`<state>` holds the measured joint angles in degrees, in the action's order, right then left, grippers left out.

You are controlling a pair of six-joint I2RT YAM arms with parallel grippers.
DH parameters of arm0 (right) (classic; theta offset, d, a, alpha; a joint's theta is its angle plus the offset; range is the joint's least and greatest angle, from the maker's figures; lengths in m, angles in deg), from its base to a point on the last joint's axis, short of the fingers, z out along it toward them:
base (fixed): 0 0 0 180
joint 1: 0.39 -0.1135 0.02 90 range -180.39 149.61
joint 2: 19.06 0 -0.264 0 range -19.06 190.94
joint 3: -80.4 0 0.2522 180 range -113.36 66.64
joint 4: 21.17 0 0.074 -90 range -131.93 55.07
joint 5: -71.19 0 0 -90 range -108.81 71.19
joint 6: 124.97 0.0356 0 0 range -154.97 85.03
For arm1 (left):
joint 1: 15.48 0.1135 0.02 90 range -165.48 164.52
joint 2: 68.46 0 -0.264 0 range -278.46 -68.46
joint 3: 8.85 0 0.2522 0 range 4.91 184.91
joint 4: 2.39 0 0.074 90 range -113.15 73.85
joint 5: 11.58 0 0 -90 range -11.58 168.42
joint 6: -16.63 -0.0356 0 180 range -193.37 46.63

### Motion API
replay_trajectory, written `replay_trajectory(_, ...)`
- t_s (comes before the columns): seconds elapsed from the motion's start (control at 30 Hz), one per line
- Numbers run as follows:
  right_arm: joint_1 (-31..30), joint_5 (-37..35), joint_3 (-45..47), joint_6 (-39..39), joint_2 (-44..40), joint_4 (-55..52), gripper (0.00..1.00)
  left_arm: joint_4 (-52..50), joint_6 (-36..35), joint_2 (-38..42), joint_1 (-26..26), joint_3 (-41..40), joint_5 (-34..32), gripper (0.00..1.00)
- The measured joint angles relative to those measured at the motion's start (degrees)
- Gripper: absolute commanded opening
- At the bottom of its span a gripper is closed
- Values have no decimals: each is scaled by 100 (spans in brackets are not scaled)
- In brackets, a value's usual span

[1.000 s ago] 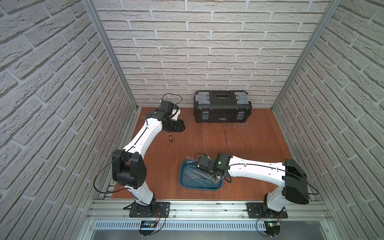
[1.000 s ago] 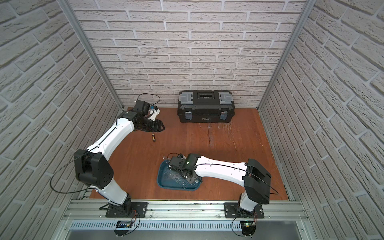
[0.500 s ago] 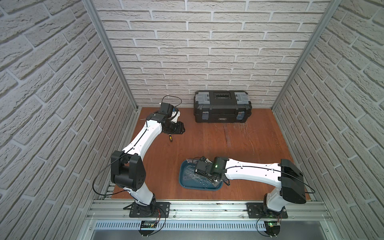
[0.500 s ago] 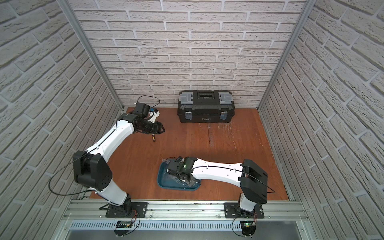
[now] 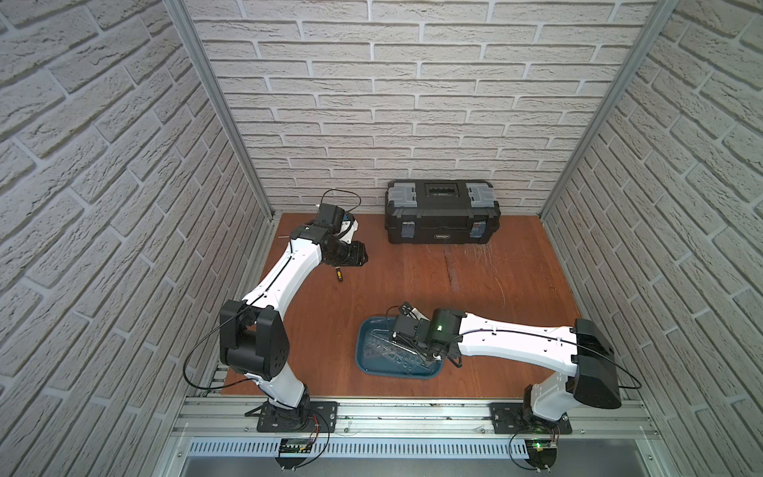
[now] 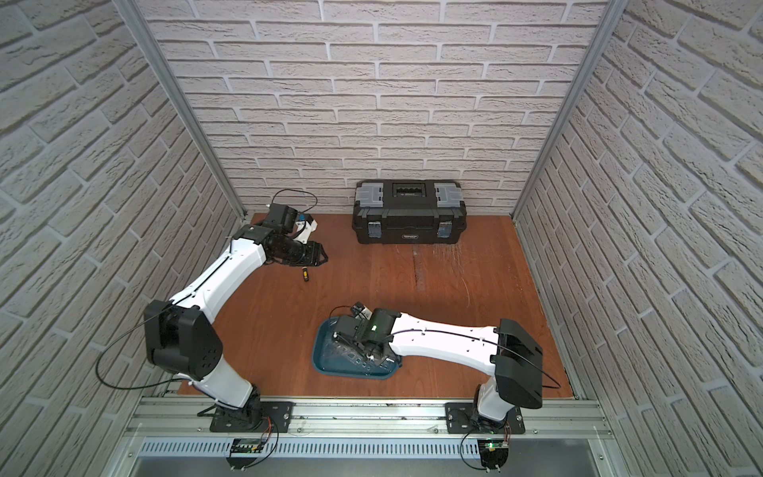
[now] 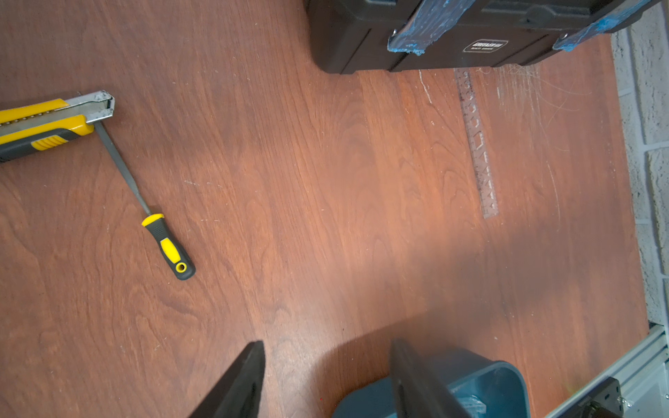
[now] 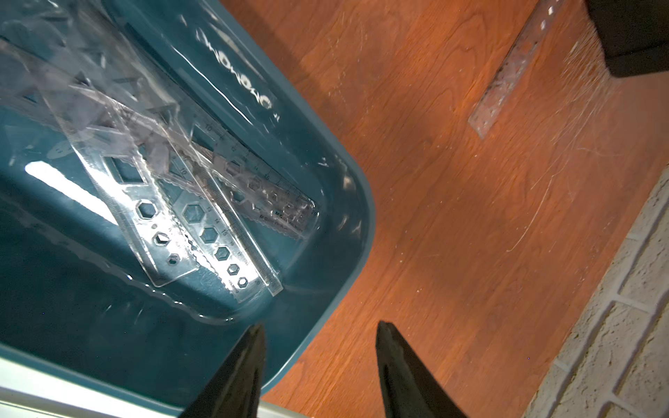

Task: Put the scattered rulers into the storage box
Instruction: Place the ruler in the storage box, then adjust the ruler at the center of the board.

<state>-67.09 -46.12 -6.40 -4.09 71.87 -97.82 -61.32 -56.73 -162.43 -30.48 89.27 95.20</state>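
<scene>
Rulers (image 8: pixel 202 217) in box (image 8: pixel 366 220) — just beyond right fingers (image 8: pixel 240 376).

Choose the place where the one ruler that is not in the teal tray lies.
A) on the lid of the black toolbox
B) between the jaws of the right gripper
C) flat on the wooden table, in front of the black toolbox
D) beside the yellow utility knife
C: in the left wrist view the ruler lies flat on the table, with one end close by the black toolbox.
</scene>
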Motion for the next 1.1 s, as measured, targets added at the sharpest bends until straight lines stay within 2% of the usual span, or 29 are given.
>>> replay_trajectory(0.1, 170, -90, 0, 0, -308, 173, 65, -2, 0, 0, 0, 4, 31, 60)
replay_trajectory(0.2, 682, -107, 7, 0, -625, 522, 67, -26, 4, -17, 0, 98, 66, 60)
replay_trajectory(0.43, 2579, 223, 83, -96, -785, 1665, 68, -24, 13, -166, -15, 586, 140, 60)
replay_trajectory(0.57, 3392, 625, 85, -160, -372, 2173, 68, -9, 59, -278, -76, 632, 173, 60)
replay_trajectory(0.77, 4162, 1209, 48, -267, 658, 2673, 67, 282, 254, -372, -240, 214, 254, 60)
replay_trajectory(0.97, 4607, 1576, -87, -289, 1609, 2979, 67, 540, 413, -389, -372, -273, 315, 60)
replay_trajectory(1.1, 4697, 1672, -350, -343, 1989, 3049, 67, 667, 463, -389, -396, -378, 326, 60)
